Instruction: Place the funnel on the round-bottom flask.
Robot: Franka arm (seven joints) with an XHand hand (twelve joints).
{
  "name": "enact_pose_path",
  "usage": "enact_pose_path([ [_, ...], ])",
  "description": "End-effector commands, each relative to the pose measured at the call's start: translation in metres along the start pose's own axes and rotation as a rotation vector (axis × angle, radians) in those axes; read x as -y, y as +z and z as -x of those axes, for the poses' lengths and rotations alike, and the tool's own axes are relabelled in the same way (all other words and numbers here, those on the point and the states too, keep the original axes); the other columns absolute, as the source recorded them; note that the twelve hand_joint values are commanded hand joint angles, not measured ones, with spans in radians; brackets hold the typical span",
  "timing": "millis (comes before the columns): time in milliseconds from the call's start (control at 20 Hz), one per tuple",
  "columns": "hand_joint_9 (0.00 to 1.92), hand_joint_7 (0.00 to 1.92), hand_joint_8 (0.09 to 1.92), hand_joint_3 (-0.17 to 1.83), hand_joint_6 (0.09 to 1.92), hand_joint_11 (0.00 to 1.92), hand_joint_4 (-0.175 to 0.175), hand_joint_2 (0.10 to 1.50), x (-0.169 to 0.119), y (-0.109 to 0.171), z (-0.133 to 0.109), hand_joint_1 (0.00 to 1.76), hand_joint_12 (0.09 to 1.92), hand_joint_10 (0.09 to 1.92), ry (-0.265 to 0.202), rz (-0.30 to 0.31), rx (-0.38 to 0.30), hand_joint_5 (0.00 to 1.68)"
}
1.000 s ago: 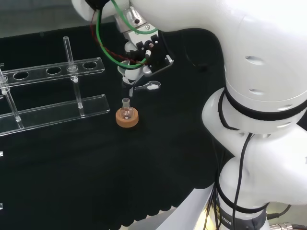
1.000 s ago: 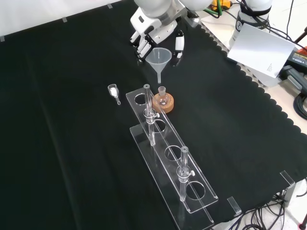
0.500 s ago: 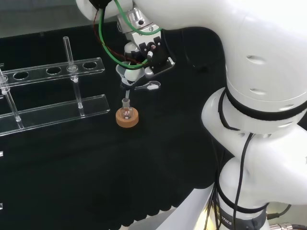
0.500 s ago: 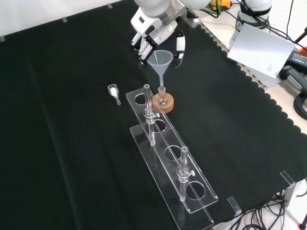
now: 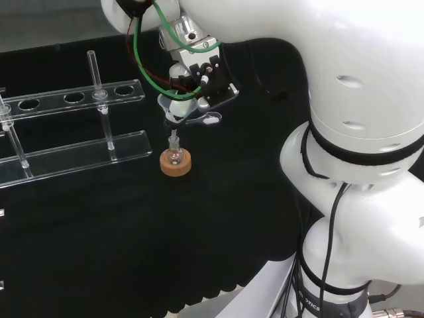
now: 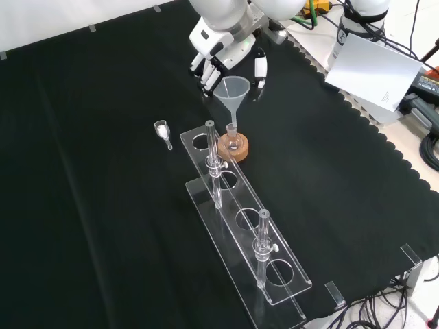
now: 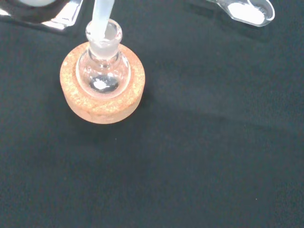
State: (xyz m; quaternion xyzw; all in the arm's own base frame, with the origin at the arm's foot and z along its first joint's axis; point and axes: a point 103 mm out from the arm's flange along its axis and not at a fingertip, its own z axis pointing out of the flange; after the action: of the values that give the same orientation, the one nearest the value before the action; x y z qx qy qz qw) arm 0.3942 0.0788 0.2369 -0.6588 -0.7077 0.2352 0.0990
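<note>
Because the round-bottom flask would roll on its own, it sits upright in a cork ring on the black-covered worktop, just beside the far end of the clear tube rack in the front view. That keeps its narrow neck pointing straight up, which is what the funnel needs. The funnel is held high by its wide cone, stem down, so the thin stem can be steered into the neck without the hand crowding the flask. In the wrist view the stem's tip lies at the rim of the neck and looks to be just entering it; I would judge the funnel not yet seated, since the cone hangs well above the neck in the front view.

The hand reaches in from the top of the front view, wrist raised and palm turned down toward the worktop, fingers curled round the cone's rim on either side and grasping the funnel. In the head view the hand hangs directly over the flask, left of the arm's big white links. A small scoop with white powder lies apart on the cloth, left of the rack in the front view
</note>
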Motion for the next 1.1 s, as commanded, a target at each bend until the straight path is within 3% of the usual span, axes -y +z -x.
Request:
enact_pose_path([
  [50,0.81,0.47,0.69,0.56,0.61,0.27,-0.029,0.75,-0.002,0.001,-0.005,0.74,1.41,0.54,0.002,-0.007,0.009,0.47],
  [1100,0.81,0.46,0.69,0.56,0.62,0.27,-0.028,0.75,-0.017,0.013,-0.005,0.74,1.41,0.54,0.002,-0.022,0.036,0.47],
])
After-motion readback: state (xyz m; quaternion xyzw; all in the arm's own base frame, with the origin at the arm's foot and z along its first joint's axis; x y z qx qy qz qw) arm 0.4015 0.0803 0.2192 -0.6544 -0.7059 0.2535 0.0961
